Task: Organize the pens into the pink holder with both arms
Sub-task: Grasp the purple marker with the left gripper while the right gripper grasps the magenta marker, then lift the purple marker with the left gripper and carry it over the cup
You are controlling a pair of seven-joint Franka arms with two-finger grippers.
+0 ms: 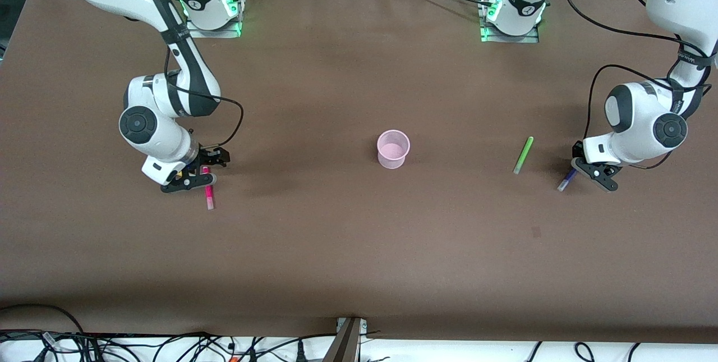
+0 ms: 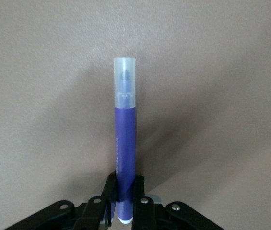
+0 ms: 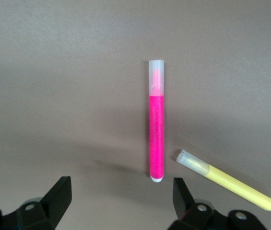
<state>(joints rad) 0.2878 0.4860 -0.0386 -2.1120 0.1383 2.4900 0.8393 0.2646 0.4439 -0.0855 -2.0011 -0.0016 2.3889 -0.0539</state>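
Left gripper (image 1: 583,174), frame right: fingers clamped on purple pen with clear cap (image 2: 124,143). Right gripper (image 1: 193,174), frame left: fingers spread above magenta-pink pen (image 3: 156,129); yellow pen (image 3: 226,180) beside. Light green pen (image 1: 523,155) right of centre. Pale pink round plastic cup (image 1: 392,149) at centre, upright.

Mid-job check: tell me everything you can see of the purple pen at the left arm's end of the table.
The purple pen is a short, thin marker with a glossy purple plastic-looking barrel and a frosted translucent cap, through which a dark tip shows. Faint print runs along the barrel. The left tool has its fingers closed on the barrel near the end away from the cap, a pale butt end showing just past them. In the front view the pen slants low over the brown table, cap end outward, beside the green pen.
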